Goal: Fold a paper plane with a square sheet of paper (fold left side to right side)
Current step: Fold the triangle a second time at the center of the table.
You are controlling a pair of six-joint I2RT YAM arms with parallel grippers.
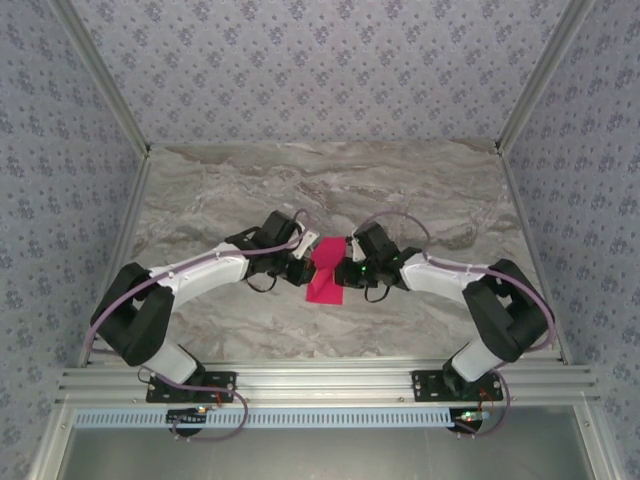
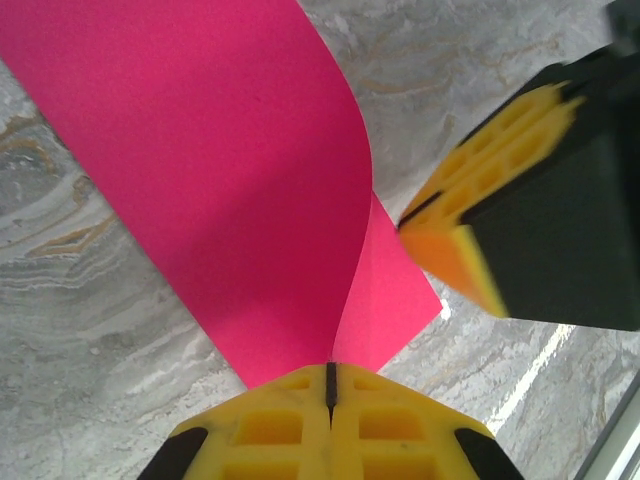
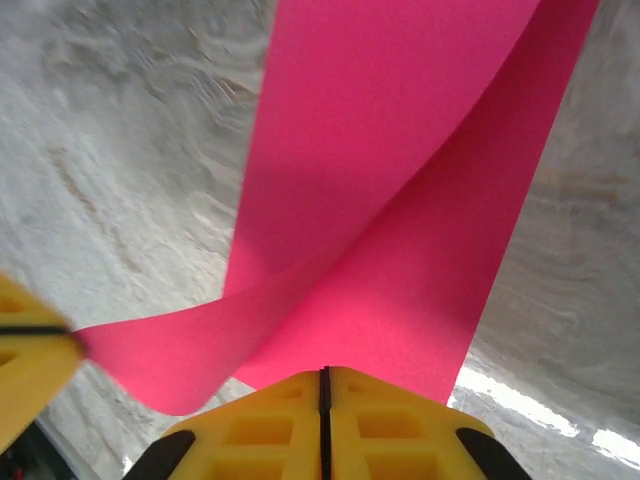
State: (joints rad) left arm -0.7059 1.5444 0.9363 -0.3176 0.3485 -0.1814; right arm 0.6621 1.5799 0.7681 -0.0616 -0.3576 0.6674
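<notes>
The magenta-pink sheet of paper (image 1: 326, 270) lies bent on the middle of the marble table. My left gripper (image 2: 330, 372) is shut on one edge of the sheet (image 2: 210, 170), which curls up and over in a loose fold. My right gripper (image 3: 324, 372) is shut on nothing, just above the sheet (image 3: 400, 200), whose two layers curve away from it. In the left wrist view the right gripper's yellow fingers (image 2: 480, 200) stand close at the right. From above, the left gripper (image 1: 305, 252) and the right gripper (image 1: 348, 258) face each other across the paper.
The grey marble tabletop (image 1: 330, 190) stretches behind and around the arms, walled by patterned panels and aluminium posts (image 1: 120, 110). An aluminium rail (image 1: 320, 385) with the arm bases runs along the near edge.
</notes>
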